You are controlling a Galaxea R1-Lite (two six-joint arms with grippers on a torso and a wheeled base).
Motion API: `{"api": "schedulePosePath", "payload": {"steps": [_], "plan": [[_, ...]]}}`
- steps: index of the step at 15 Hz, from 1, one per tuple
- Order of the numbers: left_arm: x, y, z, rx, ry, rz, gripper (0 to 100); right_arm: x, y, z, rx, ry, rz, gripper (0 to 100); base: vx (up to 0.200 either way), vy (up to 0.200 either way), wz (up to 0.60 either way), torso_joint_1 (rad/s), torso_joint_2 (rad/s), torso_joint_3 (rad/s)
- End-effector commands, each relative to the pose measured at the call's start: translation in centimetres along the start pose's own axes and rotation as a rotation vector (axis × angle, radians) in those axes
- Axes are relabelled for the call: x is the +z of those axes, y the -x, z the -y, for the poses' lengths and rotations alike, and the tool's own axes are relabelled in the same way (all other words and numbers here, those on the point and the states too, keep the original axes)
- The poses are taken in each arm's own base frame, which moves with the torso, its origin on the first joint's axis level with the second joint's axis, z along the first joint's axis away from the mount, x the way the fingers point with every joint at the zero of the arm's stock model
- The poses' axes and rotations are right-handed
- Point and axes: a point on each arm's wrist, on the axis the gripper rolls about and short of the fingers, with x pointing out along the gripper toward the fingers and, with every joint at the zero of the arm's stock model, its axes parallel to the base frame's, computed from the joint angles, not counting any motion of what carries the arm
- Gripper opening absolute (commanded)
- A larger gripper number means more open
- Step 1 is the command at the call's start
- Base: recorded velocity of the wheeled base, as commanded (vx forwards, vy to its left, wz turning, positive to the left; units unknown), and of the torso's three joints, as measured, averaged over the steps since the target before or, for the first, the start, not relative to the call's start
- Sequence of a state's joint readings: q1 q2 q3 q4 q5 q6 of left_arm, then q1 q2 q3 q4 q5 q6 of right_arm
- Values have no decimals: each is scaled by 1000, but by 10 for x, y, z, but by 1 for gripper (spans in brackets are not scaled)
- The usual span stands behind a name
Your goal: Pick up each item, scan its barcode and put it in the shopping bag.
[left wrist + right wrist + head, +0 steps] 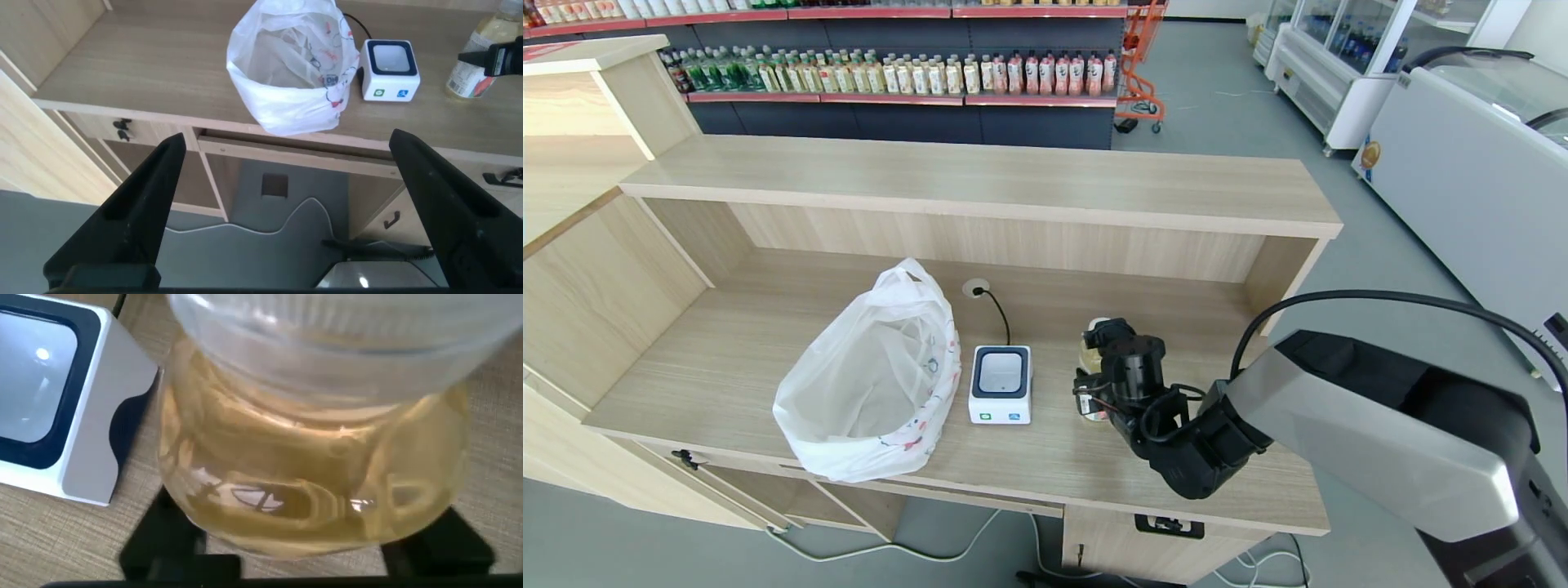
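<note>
Head view takes in one wooden counter (727, 351) and, standing on it near the front edge, one white plastic shopping bag (874, 384) with its mouth open upward. One white scanner (1001, 384) with a dark-framed window sits just beside the bag, on its right, and one black cable (1003, 314) runs from it back to a hole in the counter top. One clear bottle (310, 482) of pale yellow liquid stands upright on the counter to the right of the scanner, near it but apart. The bag carries small coloured print along its lower side, the scanner has one green and one blue mark on its front face, and the bottle wears a label; none of this writing is large enough to read. The bottle sits between the right jaws, which are at it from the robot's right side at about mid-height; whether they press on it cannot be told. The left jaws are spread wide with nothing between them, hanging before the counter and above its front edge, well apart from the bag
</note>
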State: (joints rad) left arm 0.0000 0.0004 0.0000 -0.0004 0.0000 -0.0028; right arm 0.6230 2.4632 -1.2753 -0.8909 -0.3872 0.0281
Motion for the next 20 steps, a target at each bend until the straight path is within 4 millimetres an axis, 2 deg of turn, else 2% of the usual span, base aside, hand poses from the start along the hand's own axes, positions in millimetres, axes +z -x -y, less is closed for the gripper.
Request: {"api": "schedulePosePath", "payload": {"steps": [1,6,8,9,11,13,14,15,17,18,20], "plan": [[0,0,0,0,0,-2,100,-1,2,3,-6,3,-9,0,0,0,0,0,0,0],[0,0,0,0,0,2,100,5,4,8,-13,26,0,0,0,0,0,0,0,0],[0,0,0,0,2,2,100,18,7,22,-39,3,20,0,0,0,0,0,0,0],[0,0,0,0,0,0,100,32,16,32,-41,-19,38,0,0,0,0,0,0,0],[0,0,0,0,2,2,100,64,48,52,9,-187,54,0,0,0,0,0,0,0],[0,0,0,0,0,0,100,108,85,90,74,-280,85,0,0,0,0,0,0,0],[0,0,0,0,0,0,100,118,94,96,104,-311,101,0,0,0,0,0,0,0],[0,0,0,0,2,-2,100,146,132,113,254,-406,119,0,0,0,0,0,0,0],[0,0,0,0,0,0,100,152,161,129,365,-450,99,0,0,0,0,0,0,0],[0,0,0,0,0,0,100,145,178,135,405,-455,82,0,0,0,0,0,0,0],[0,0,0,0,2,-2,100,150,203,137,483,-451,102,0,0,0,0,0,0,0]]}}
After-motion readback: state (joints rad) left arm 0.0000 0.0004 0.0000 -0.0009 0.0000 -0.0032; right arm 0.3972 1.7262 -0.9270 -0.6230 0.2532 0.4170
